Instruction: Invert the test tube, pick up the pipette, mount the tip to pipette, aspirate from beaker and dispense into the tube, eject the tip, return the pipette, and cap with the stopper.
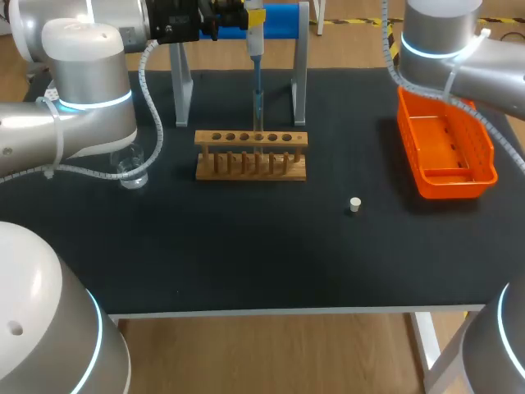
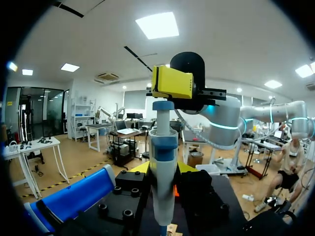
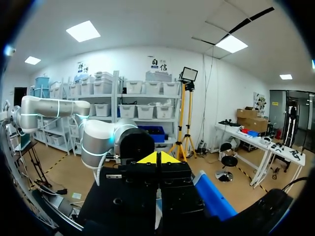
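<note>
pipette (image 1: 255,45) gripped between left fingers (image 1: 230,18)

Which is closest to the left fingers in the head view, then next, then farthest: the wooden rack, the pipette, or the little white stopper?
1. The pipette, gripped in the left fingers at the table's back.
2. The wooden rack, just below the pipette's tip, mid-table.
3. The white stopper, alone toward the front right.

A pale wooden rack (image 1: 251,154) stands mid-frame on a matt black table (image 1: 246,254). At right, a glossy orange plastic basket (image 1: 447,148); the pipette (image 2: 163,167) looks smooth plastic.
</note>
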{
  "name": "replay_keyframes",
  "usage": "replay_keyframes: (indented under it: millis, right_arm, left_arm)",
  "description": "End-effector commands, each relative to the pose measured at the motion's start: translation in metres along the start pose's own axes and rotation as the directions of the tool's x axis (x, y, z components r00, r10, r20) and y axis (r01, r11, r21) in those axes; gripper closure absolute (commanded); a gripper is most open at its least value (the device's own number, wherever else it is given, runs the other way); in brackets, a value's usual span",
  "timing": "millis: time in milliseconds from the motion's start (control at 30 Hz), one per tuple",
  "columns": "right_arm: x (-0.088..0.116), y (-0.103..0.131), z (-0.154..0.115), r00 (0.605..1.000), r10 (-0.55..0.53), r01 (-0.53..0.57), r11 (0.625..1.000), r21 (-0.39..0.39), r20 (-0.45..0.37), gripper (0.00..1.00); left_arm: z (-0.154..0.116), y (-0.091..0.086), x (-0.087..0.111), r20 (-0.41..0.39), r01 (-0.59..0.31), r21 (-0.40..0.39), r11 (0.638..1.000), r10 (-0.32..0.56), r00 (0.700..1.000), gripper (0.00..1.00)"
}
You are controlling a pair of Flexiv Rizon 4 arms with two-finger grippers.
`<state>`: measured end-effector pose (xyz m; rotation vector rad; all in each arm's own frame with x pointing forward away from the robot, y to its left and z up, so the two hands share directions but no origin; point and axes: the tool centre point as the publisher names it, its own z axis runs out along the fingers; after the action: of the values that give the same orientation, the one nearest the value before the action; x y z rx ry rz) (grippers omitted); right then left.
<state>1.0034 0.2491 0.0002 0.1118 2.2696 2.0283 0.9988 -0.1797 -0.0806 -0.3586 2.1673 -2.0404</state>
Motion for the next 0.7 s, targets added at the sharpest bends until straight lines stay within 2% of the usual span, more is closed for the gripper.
replay_keyframes:
  millis: [33,700]
  right_arm:
    - [-0.0043,-0.0026,0.0016,1.000,0.004,-0.005,1.000,-0.012,-0.014,1.00]
    - [-0.0107,-0.0119,0.0064,0.997,0.055,-0.058,0.998,-0.040,-0.061,1.00]
  left_arm:
    - [0.0005,0.0001,-0.0005,0.000,-0.001,0.001,1.000,0.001,1.000,1.00]
    - [0.0005,0.0001,-0.0005,0.000,-0.001,0.001,1.000,0.001,1.000,1.00]
